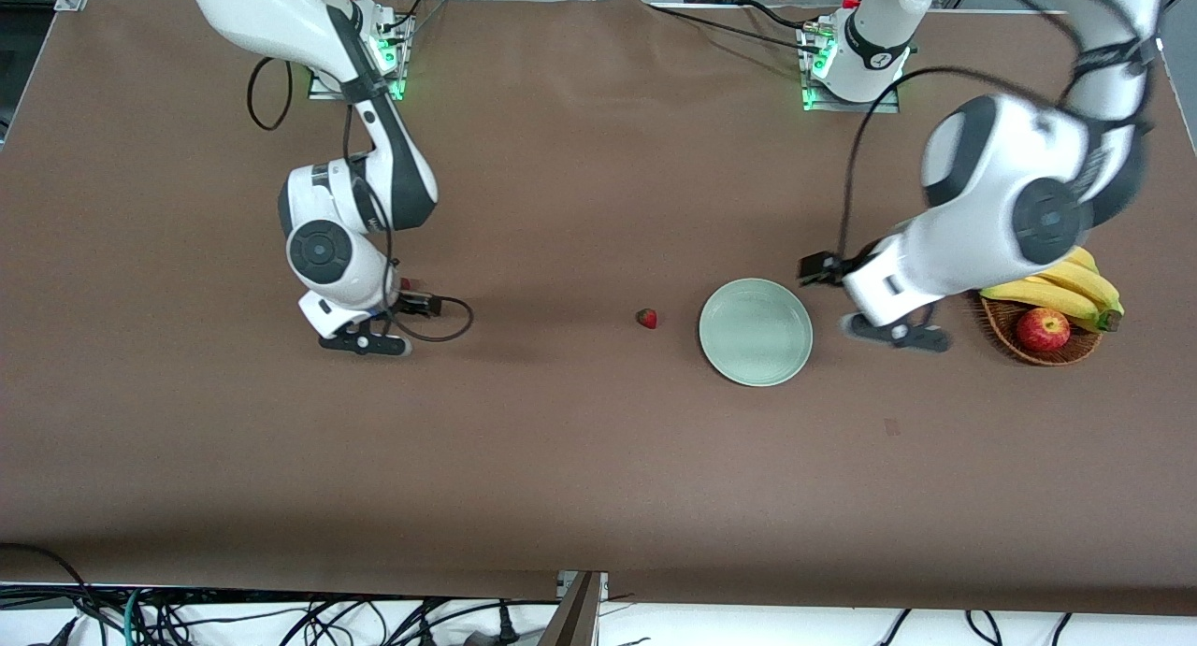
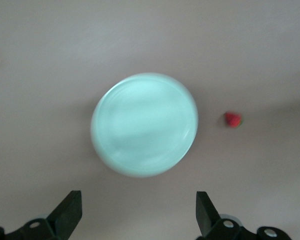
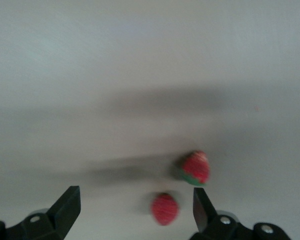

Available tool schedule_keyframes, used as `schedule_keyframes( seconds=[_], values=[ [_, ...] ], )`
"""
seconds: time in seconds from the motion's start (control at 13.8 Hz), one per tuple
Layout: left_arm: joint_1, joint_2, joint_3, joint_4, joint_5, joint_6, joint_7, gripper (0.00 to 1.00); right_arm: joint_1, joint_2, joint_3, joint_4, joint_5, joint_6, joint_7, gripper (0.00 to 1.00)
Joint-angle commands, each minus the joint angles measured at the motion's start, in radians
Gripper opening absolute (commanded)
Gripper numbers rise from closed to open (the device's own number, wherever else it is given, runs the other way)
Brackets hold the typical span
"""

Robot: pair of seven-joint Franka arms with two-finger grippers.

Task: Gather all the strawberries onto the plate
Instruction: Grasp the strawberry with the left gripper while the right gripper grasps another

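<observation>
The pale mint-green plate (image 1: 756, 332) lies on the brown table and holds nothing; it also shows in the left wrist view (image 2: 144, 125). One strawberry (image 1: 647, 319) lies beside the plate toward the right arm's end, and shows in the left wrist view (image 2: 233, 119). Two more strawberries (image 3: 195, 167) (image 3: 165, 208) lie under my right gripper (image 3: 135, 212), which is open and low over the table (image 1: 365, 342); one lies between the fingers, near one fingertip. My left gripper (image 2: 137, 212) (image 1: 896, 333) is open and empty, over the table between plate and basket.
A brown woven basket (image 1: 1002, 324) with bananas (image 1: 1066, 286) and a red apple (image 1: 1043, 329) stands at the left arm's end of the table, close to the left gripper. A cable loops beside the right gripper (image 1: 449, 319).
</observation>
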Motion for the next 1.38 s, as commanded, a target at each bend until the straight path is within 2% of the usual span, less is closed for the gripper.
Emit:
schedule_keyframes(
  seconds=[0.0,0.15,0.36,0.65,0.8,0.87,1.02,1.09,1.16,1.23,1.31],
  values=[
    [-0.126,0.144,0.012,0.054,-0.007,0.201,-0.002,1.00,0.016,-0.069,0.003,-0.131,0.077,0.048,-0.027,0.98],
    [-0.175,0.234,0.012,0.046,-0.003,0.353,-0.002,1.00,0.016,-0.065,0.003,-0.154,0.079,0.080,-0.030,0.94],
    [-0.258,0.320,0.015,0.051,0.001,0.490,-0.002,1.00,0.016,-0.063,0.006,-0.213,0.080,0.153,-0.030,0.82],
    [-0.347,0.353,0.030,0.028,0.003,0.514,-0.055,1.00,0.014,-0.057,0.006,-0.218,0.080,0.175,-0.061,0.54],
    [-0.366,0.360,0.031,0.008,0.076,0.520,-0.119,1.00,0.014,-0.057,0.006,-0.214,0.080,0.175,-0.061,0.35],
    [-0.366,0.363,0.030,0.008,0.129,0.520,-0.153,0.93,0.014,-0.057,0.006,-0.210,0.082,0.175,-0.063,0.29],
    [-0.379,0.371,0.028,0.008,0.155,0.520,-0.201,0.50,0.014,-0.058,0.008,-0.191,0.086,0.168,-0.058,0.20],
    [-0.389,0.385,0.030,0.008,0.156,0.520,-0.222,0.47,0.016,-0.058,0.009,-0.174,0.086,0.163,-0.053,0.20],
    [-0.390,0.388,0.030,0.008,0.158,0.520,-0.229,0.39,0.016,-0.058,0.014,-0.158,0.086,0.158,-0.047,0.19],
    [-0.390,0.388,0.030,0.008,0.158,0.520,-0.230,0.21,0.019,-0.058,0.014,-0.134,0.088,0.137,-0.034,0.18],
    [-0.390,0.388,0.030,0.004,0.158,0.520,-0.230,0.20,0.021,-0.058,0.025,-0.099,0.099,0.105,-0.027,0.18]
  ],
)
